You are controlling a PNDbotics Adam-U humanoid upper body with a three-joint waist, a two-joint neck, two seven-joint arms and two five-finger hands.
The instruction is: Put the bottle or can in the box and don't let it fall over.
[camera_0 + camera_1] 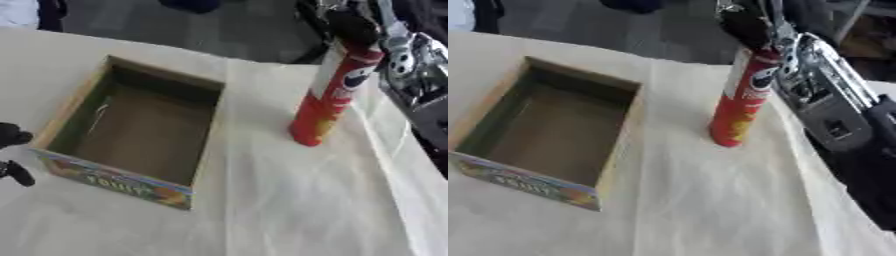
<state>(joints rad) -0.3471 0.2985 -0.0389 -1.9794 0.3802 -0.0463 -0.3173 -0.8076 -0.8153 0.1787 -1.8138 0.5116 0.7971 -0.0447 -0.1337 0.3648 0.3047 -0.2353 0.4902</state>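
right hand [354, 27] open at top of upright can [331, 97] beside box [131, 182].

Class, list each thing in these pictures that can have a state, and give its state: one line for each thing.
Red can: upright on the table, outside the box, the right robot hand at its top.
Box: open at the top, nothing inside.
Right robot hand: open, at the can's top.
Left robot hand: at the left edge beside the box, holding nothing; fingers unclear.
Tablecloth: spread over the table, creased.
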